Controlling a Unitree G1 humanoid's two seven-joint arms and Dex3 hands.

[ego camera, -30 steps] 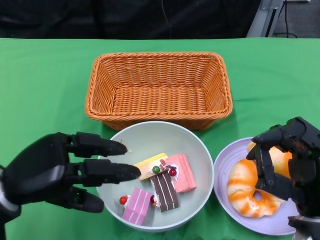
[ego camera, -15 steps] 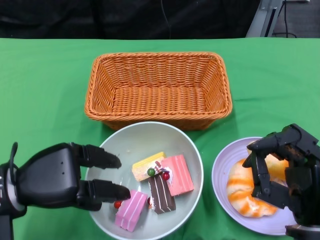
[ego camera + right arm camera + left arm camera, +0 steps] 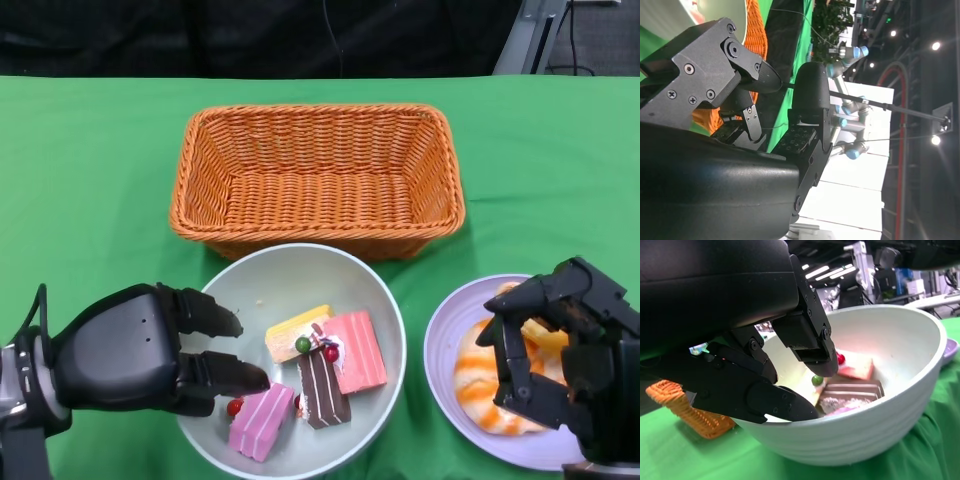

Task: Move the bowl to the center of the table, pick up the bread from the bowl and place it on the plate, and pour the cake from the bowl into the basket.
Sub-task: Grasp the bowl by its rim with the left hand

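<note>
Held cake slices (image 3: 315, 375) in the pale bowl (image 3: 380, 300) at the green bench's (image 3: 90, 190) near centre, just before the orange wicker basket (image 3: 318, 178). Carried the bread (image 3: 480, 375) on the lilac plate (image 3: 440, 345) — right robot hand (image 3: 560, 350) arched over it, contact unclear. Reached over the bowl's near-left rim with the left robot hand (image 3: 150, 350). Showed, from the left wrist only, fingers (image 3: 810, 347) inside the wall — thumb too.

Green table (image 3: 90, 180) w/ basket (image 3: 317, 178) at back, bowl (image 3: 375, 285) in front, plate (image 3: 440, 345) beside.
</note>
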